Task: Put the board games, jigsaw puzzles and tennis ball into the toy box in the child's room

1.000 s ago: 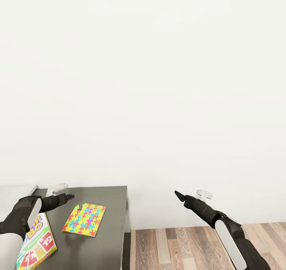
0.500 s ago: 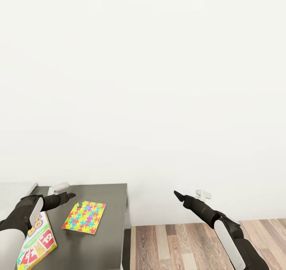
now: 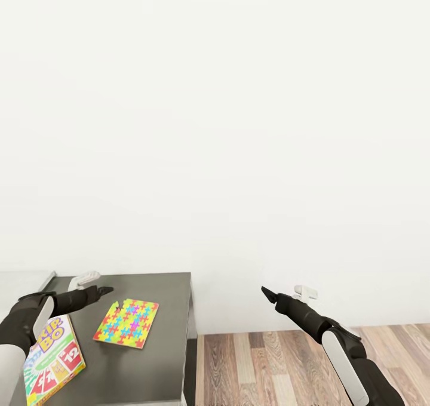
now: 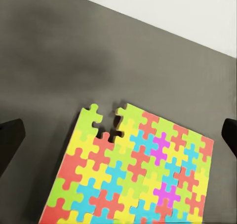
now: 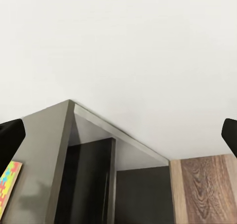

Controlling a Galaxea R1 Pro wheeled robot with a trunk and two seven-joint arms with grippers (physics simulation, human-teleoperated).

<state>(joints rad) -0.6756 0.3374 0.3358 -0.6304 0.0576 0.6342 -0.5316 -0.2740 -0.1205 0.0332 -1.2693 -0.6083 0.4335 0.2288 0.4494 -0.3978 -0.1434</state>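
A jigsaw puzzle [image 3: 126,323] in yellow, pink, green and blue lies flat on the dark grey section of the table [image 3: 161,364]. The Skip-Bo board game [image 3: 52,358] lies left of it, partly under my left forearm. My left gripper [image 3: 107,289] hovers open just beyond the puzzle's far left corner. The left wrist view looks down on the puzzle [image 4: 138,174], with a notch in its edge, between the gripper's [image 4: 118,132] spread fingertips [image 4: 10,135]. My right gripper [image 3: 266,291] is open in the air right of the table, over the floor. The toy box is out of view.
A white wall rises right behind the table. The pale desk top [image 3: 21,282] joins the dark section at the far left. Wood floor [image 3: 269,364] lies right of the table's end. The right wrist view shows the table's corner [image 5: 49,150] and its open underside.
The whole view has drifted a little, so the camera moved. My left arm has pulled left and reached slightly farther over the table, uncovering more of the Skip-Bo box. The right arm barely moved.
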